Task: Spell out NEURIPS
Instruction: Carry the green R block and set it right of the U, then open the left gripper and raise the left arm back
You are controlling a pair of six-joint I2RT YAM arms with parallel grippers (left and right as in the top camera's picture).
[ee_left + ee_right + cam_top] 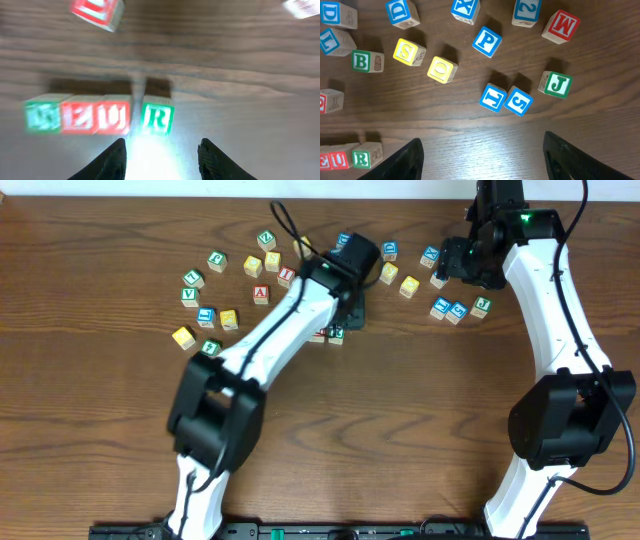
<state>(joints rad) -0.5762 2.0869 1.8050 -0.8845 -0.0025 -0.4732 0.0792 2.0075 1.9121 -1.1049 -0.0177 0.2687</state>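
N, E, U, R laid down; I looks next
The left pincer [162, 145] hangs spread and empty just behind the R block [157, 118], last in a row [80, 116] running crosswise to it. The right pincer [482, 142], also spread and empty, has the blue I block [493, 97] just ahead (beside a blue S block [518, 101]), so the right arm is nearer.
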